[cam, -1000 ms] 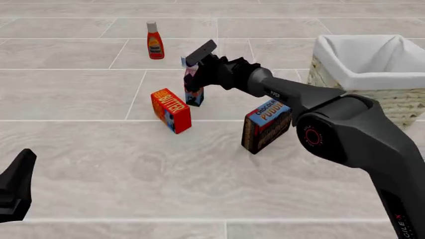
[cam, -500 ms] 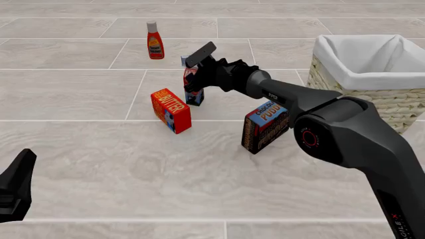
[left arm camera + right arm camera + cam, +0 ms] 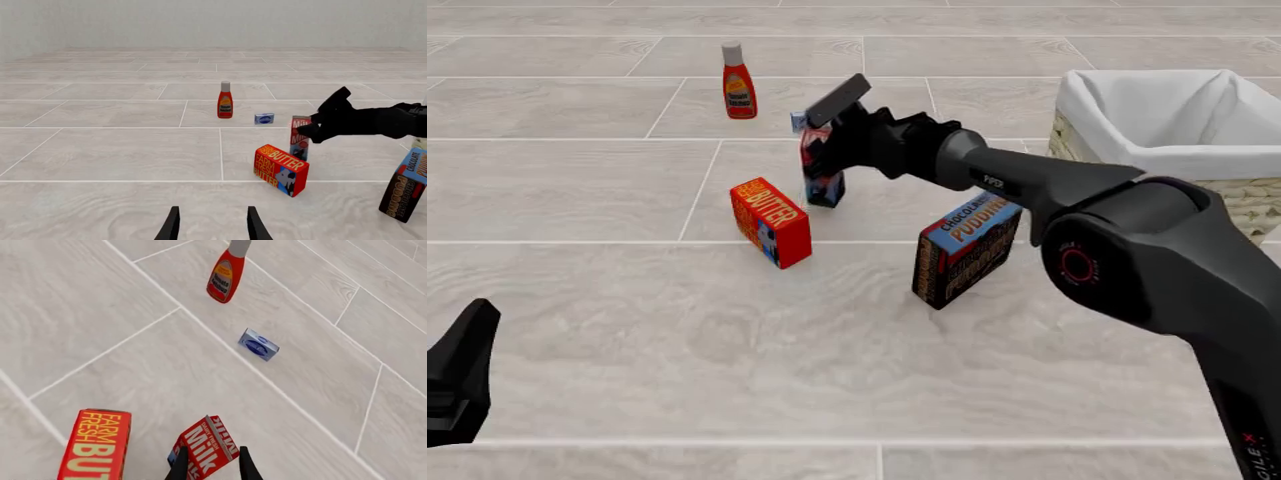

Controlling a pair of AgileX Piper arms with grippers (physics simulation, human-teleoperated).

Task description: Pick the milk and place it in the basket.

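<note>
The right hand [image 3: 827, 135] has its fingers closed on the top of the small tall red milk carton with a gabled top and dark blue side [image 3: 823, 165], which stands mid-tabletop, just beyond the orange-red butter box [image 3: 770, 221]; whether its base touches the tabletop cannot be told. A good lift would go straight up, keeping the carton upright and clear of the butter box, then swing right over the dark pudding box [image 3: 964, 250] to the large pale woven basket with white cloth lining [image 3: 1228, 205] at the far right. The left hand [image 3: 212, 225] hangs idle, fingers moderately apart. Readable writing: "MILK" on the carton, "FARM FRESH BUTTER", "CHOCOLATE PUDDING".
</note>
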